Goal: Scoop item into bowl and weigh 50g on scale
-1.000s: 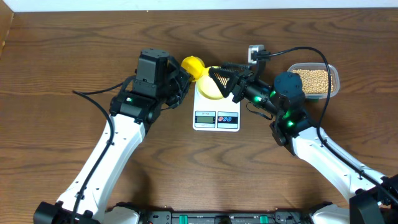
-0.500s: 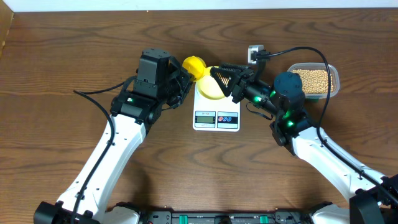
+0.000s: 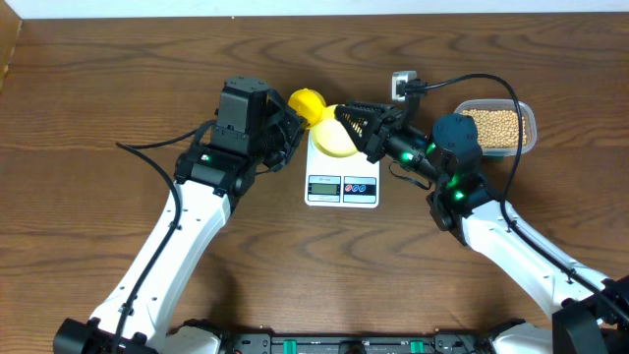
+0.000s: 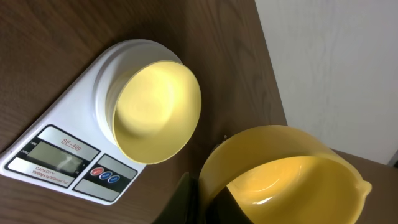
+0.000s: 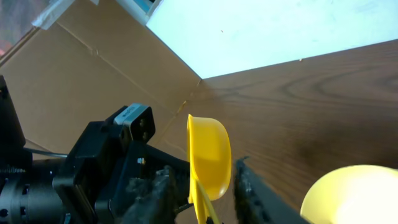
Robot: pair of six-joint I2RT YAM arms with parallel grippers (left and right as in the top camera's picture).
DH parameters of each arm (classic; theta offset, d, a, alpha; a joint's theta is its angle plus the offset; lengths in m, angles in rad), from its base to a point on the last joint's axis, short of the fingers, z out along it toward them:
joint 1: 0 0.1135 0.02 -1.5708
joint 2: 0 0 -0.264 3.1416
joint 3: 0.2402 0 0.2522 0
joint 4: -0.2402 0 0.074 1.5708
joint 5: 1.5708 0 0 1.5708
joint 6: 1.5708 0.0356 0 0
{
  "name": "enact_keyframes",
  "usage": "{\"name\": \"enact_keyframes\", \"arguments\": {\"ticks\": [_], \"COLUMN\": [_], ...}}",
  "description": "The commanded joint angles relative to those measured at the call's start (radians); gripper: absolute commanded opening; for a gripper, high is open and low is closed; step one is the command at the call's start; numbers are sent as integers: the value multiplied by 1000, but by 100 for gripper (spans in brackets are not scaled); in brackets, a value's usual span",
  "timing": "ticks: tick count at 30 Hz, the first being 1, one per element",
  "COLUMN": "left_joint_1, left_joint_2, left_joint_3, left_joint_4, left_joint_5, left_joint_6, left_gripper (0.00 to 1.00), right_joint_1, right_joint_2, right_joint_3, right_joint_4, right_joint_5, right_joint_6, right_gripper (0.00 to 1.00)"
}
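Observation:
The pale-yellow bowl point(image 3: 332, 145) sits empty on the white scale point(image 3: 342, 187); both also show in the left wrist view, bowl point(image 4: 155, 109) and scale point(image 4: 59, 149). My left gripper point(image 3: 288, 126) point(image 4: 214, 205) is shut on the rim of the yellow scoop point(image 3: 306, 101) point(image 4: 283, 171), held just behind the scale; the scoop is empty. My right gripper point(image 3: 352, 123) point(image 5: 202, 190) is closing, its fingers on either side of the scoop's handle point(image 5: 210, 149). The beans point(image 3: 496, 126) lie in a clear container at the far right.
A small white-and-black device point(image 3: 402, 83) with a cable is mounted on my right arm. A cardboard wall point(image 5: 74, 81) stands at the table's left edge. The bowl's rim point(image 5: 354, 193) is close to the right fingers.
The right gripper's fingers have closed a good deal. Both arms stay in place.

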Motion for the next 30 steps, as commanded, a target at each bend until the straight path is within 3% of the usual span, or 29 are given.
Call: {"name": "enact_keyframes", "arguments": {"ticks": [1,10,23,25,27,30], "left_joint_1": [-2,-2,-2,-2,-2,-2], "left_joint_2": [-11,-11,-11,-11,-11,-11], "left_joint_3": [16,16,16,16,16,16], "left_joint_4": [2,2,2,2,3,5], "left_joint_5": [-6,-6,-7,-6,-7,-6], "left_joint_6": [13,13,13,13,13,13], "left_gripper": [8,8,9,17,33,42], "right_joint_1": [11,11,10,10,10,10], "right_joint_2": [0,0,0,0,0,0], "right_joint_3": [22,22,22,22,22,22], "right_joint_4": [2,2,3,3,2,2], "right_joint_5": [13,23,24,24,24,24], "right_joint_6": [-11,-11,-11,-11,-11,-11], "right_gripper": [23,5,1,1,1,1]}}
